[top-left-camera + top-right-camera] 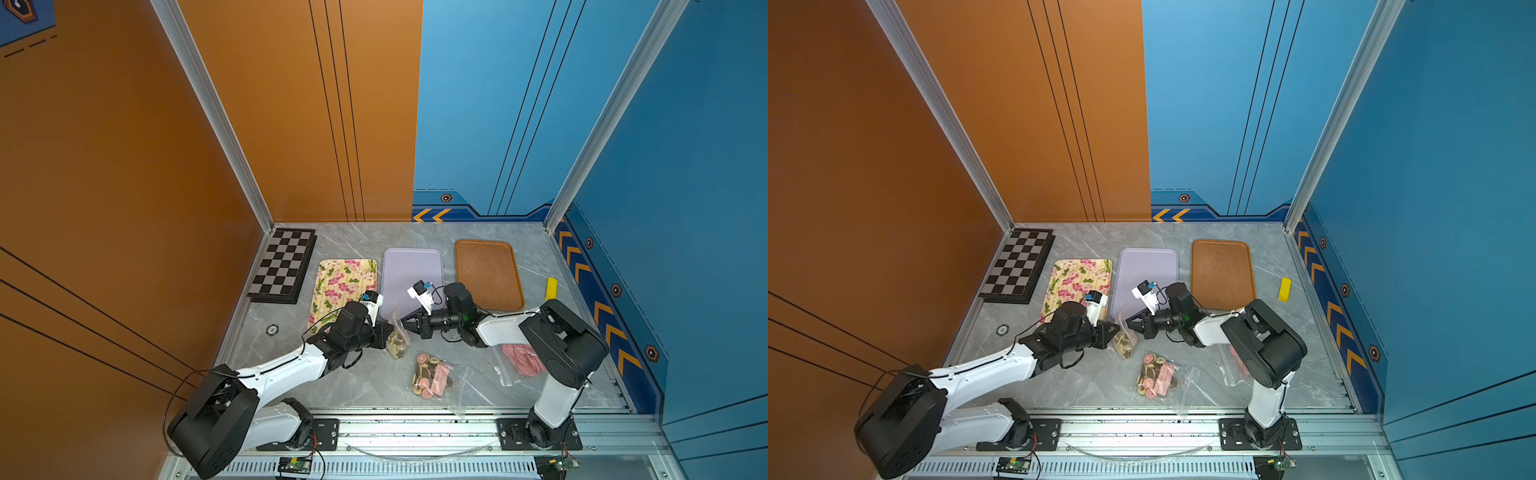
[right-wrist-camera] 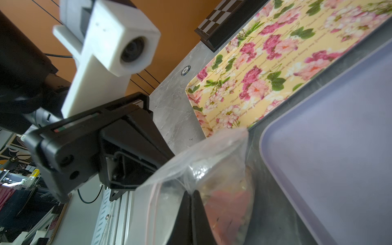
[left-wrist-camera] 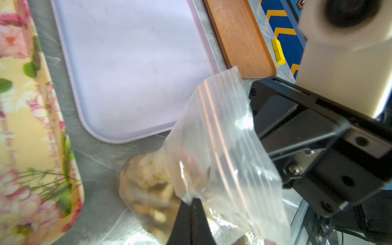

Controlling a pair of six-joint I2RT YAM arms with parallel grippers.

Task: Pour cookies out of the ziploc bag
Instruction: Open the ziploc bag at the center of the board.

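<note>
Ziploc bag (image 1: 397, 332) is standing on the marble table (image 1: 365, 395), just in front of the lavender tray (image 1: 411, 270), with the cookies (image 3: 146, 186) slumping in its bottom. Its long axis is running near upright, and the zipper strip (image 3: 214, 131) end is pointing up and leaning toward the tray. Left gripper (image 3: 192, 203) and right gripper (image 2: 192, 195) are each pinching film on opposite sides of the bag. Cannot tell if the seal is parted. Judgement: pulling evenly apart, with the cookie weight resting on the table, should be limiting slip.

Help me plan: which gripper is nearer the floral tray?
Left. The left gripper sits beside the floral tray; the right gripper is across the ziploc bag, farther off.
</note>
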